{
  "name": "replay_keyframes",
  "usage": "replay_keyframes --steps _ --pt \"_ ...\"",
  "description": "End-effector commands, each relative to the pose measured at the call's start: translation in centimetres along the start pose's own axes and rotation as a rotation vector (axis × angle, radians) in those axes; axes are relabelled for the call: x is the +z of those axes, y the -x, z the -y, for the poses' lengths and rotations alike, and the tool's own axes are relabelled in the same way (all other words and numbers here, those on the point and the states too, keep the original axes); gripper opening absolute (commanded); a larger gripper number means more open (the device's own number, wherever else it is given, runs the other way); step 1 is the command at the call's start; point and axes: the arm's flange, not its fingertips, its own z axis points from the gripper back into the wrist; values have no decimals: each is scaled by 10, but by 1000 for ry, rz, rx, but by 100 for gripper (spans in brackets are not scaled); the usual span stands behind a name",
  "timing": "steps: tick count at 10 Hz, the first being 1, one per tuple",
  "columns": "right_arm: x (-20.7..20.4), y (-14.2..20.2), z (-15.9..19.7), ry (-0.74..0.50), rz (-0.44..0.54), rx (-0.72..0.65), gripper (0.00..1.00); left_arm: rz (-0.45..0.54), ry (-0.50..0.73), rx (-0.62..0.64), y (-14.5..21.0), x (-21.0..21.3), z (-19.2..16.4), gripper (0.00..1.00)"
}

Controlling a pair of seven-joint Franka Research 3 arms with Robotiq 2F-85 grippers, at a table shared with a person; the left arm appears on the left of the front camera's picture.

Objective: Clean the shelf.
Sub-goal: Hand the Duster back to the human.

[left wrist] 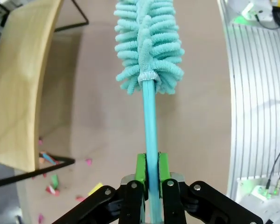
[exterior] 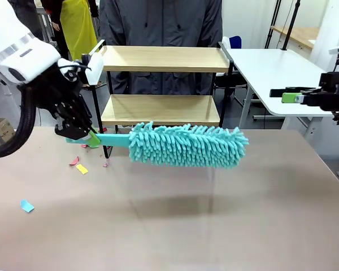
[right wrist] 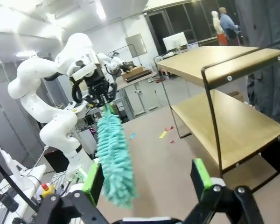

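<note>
- We see the left gripper (exterior: 89, 137) clamped on a teal microfiber duster (exterior: 186, 145), held level before the shelf (exterior: 161, 84).
- Shelf stands at the table's (exterior: 214, 226) far edge.
- Right gripper (right wrist: 147, 179): fingers spread apart, holding nothing.

Left gripper (exterior: 86, 134) is held raised, jaws clamped shut; right gripper (exterior: 294, 97) is held raised, jaws spread.

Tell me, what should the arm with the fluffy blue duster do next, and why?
Probably lift the duster and sweep it across a board of the shelf. The left gripper is shut on its handle, but the head hangs in front of the shelf, above the table, touching neither board.
</note>
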Motion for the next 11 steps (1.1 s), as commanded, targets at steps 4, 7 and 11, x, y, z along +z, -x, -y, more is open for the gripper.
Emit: replay_keyframes --steps 4,7,11 --pt "0 0 0 -4 1 -1 100 0 0 0 0 0 0 13" --pt "-43 67 -5 59 -16 99 100 0 0 0 0 0 0 13" --pt "-51 132 -25 91 32 177 100 0 0 0 0 0 0 13"
